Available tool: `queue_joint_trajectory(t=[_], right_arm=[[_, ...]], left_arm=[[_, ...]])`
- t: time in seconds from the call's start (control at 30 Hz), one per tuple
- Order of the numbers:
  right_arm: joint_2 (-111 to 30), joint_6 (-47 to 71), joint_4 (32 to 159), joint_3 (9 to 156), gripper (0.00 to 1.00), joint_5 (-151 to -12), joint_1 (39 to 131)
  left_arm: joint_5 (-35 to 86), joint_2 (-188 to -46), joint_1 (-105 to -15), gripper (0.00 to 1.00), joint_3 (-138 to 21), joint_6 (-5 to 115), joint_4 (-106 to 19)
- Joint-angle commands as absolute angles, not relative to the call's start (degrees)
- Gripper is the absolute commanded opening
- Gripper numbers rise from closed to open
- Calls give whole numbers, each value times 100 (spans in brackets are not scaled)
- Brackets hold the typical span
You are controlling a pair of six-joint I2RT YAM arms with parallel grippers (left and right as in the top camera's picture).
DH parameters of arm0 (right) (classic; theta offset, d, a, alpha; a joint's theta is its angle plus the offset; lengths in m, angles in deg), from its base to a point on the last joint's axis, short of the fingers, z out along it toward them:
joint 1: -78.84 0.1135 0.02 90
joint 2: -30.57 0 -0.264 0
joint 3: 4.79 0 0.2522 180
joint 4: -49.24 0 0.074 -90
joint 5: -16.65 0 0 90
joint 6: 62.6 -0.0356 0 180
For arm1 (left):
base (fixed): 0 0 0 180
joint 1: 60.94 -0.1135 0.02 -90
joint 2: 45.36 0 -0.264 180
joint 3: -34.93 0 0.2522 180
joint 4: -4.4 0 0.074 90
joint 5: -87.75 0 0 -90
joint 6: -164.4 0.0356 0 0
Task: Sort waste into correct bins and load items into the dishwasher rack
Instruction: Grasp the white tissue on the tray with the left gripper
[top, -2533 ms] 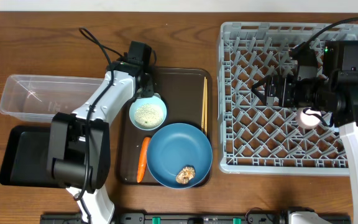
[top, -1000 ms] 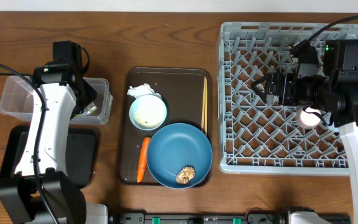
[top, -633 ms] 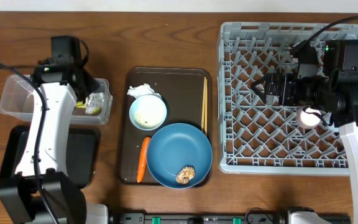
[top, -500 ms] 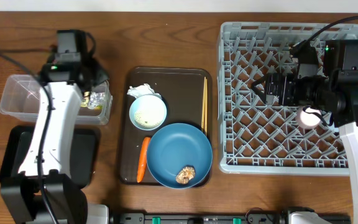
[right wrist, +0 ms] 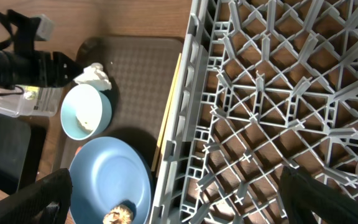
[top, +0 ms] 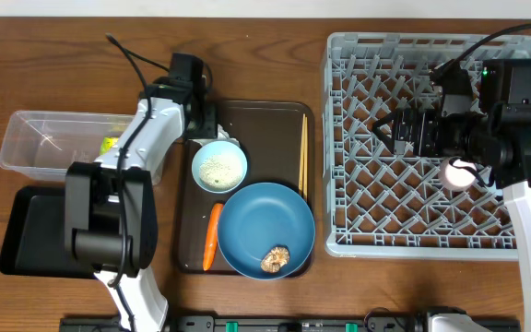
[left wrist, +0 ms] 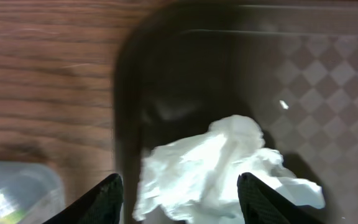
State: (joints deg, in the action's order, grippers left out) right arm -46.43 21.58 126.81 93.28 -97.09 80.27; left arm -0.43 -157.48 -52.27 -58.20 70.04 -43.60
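Note:
My left gripper [top: 206,124] is open over the far left corner of the brown serving tray, its fingers [left wrist: 188,202] on either side of the crumpled white paper [left wrist: 229,163]. The yellow-green wrapper [top: 109,145] lies in the clear tub [top: 35,138]. The pale bowl [top: 219,168] holds rice. The carrot [top: 212,236] lies beside the blue plate [top: 265,221], which carries the brown lump [top: 275,259]. The chopsticks [top: 303,152] lie along the tray's right side. My right gripper [top: 387,129] is open and empty above the grey rack [top: 413,244]. The pink cup [top: 459,172] stands in the rack. The light-blue cup does not show.
The black bin tray [top: 21,231] sits at the front left, below the tub. The brown serving tray [top: 265,124] lies between the bins and the rack. The right wrist view shows the rack wall [right wrist: 194,93], bowl [right wrist: 86,111] and plate [right wrist: 110,180].
My left gripper carried the wrapper to the clear tub, let it go there, and swung back right to the brown tray over the white paper. The right arm has not moved.

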Motion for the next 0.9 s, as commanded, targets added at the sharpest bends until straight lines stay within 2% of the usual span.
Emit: queue_joint_trajectory(t=[0.0, 0.07, 0.4, 0.5, 0.6, 0.63, 0.87], right_arm=[[-4649, 2123, 12677, 9354, 99, -9712, 8065], [-4649, 2123, 12662, 9354, 99, -9712, 8065], [-4649, 2125, 12635, 9354, 99, -9712, 8065], [-4649, 2123, 12620, 9354, 99, -9712, 8065], [-4649, 2125, 12624, 9354, 99, -9712, 8065], [-4649, 2125, 12624, 9354, 99, -9712, 8065], [-4649, 2125, 12620, 9354, 99, -9712, 8065]], left_arm=[[237, -15824, -5194, 59, -5855, 7139, -4327], [324, -15909, -5194, 56, -5855, 7135, -4331], [331, -16335, -5196, 55, -5855, 7115, -4287], [333, -16335, -5196, 42, -5855, 7113, -4222], [344, -16331, -5194, 19, -5862, 7111, -4200], [379, -16311, -5196, 8, -5871, 7113, -4202], [469, -15557, -5196, 6, -5912, 6934, -4311]])
